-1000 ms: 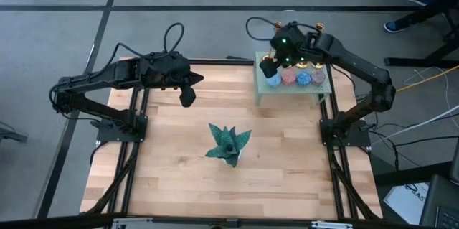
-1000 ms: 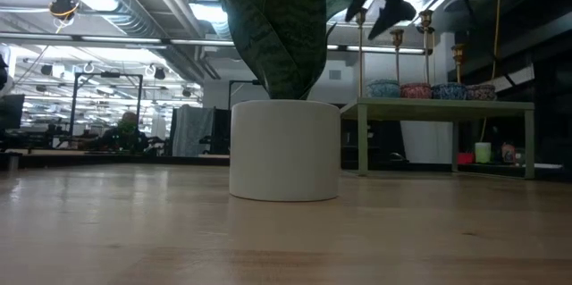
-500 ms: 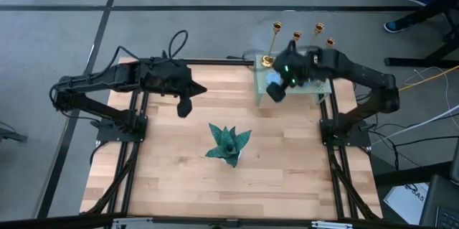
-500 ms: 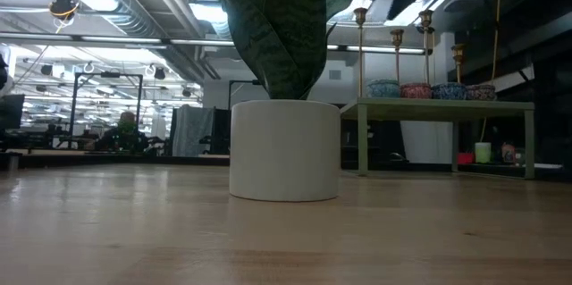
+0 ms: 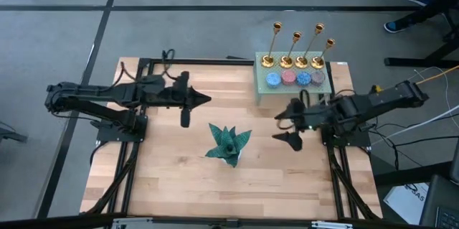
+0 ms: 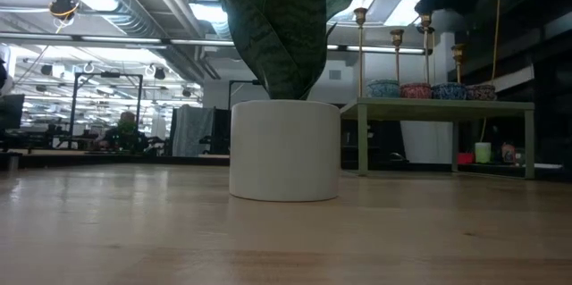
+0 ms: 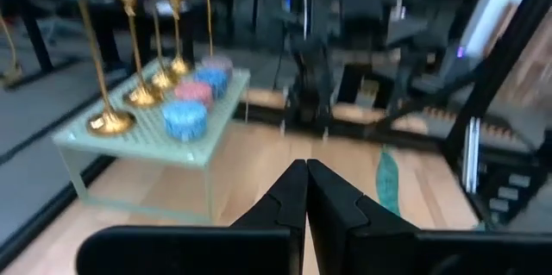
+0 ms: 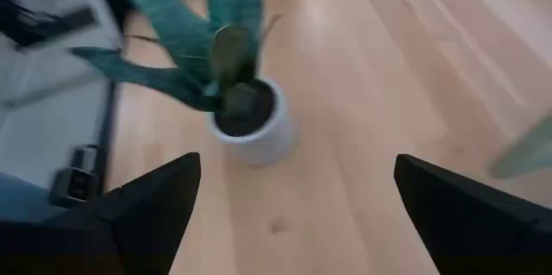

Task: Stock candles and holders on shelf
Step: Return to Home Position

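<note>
The pale green shelf (image 5: 292, 90) stands at the table's far right. Four gold holders (image 5: 295, 48) stand by their bases in a row along its far side. Four candles (image 5: 295, 79), blue, pink, blue and mauve, lie in a row in front of them. The shelf (image 7: 147, 140), holders (image 7: 103, 51) and candles (image 7: 195, 94) also show in the left wrist view, and the shelf shows in the low view (image 6: 438, 104). My right gripper (image 5: 282, 126) is open and empty over the table, on the near side of the shelf. My left gripper (image 5: 206, 100) is shut and empty, left of the table's middle.
A teal spiky plant (image 5: 228, 145) in a white pot (image 8: 254, 137) stands at the table's middle, between the two grippers. It fills the middle of the low view (image 6: 284, 149). Bare wood lies along the near side of the table.
My right gripper has drawn back from the leftmost holder on the shelf. It has gone toward the table's near edge, and now hangs over bare wood in front of the shelf. All four holders stand uncovered. My left gripper has gone a little toward the near edge and the right.
</note>
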`<act>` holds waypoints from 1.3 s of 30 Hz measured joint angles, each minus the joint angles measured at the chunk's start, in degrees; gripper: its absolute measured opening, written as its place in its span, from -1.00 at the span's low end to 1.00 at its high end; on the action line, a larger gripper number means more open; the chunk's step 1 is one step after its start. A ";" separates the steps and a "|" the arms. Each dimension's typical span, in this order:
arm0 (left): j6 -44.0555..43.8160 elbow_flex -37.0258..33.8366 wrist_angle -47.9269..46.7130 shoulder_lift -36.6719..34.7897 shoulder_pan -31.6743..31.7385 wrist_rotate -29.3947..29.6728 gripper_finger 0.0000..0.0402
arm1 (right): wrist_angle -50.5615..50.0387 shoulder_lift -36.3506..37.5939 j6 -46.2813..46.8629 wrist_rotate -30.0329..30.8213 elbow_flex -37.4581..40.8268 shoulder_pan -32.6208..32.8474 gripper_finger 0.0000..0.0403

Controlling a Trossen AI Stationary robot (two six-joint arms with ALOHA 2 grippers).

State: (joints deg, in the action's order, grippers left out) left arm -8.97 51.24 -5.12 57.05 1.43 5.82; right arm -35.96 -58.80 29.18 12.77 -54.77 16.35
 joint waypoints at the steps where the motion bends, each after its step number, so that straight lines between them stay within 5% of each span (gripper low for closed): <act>1: -0.13 -1.85 2.05 -1.39 0.41 -0.10 -0.97 | 3.45 2.39 0.54 0.20 3.40 1.38 0.94; 12: -1.97 -19.00 9.12 -20.47 3.63 2.31 -0.97 | 18.29 19.31 4.28 1.11 27.98 5.66 0.94; 26: -13.29 -37.30 16.05 -38.09 5.12 6.45 -0.97 | 31.41 20.39 -6.17 -0.36 32.68 5.60 0.94; 39: -9.35 -45.49 17.58 -47.19 5.07 5.73 -0.97 | 36.53 21.85 -16.68 1.23 32.64 5.58 0.94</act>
State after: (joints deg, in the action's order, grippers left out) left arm -18.32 5.75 12.46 9.86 6.50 11.56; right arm 0.57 -36.95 12.50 14.00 -22.13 21.93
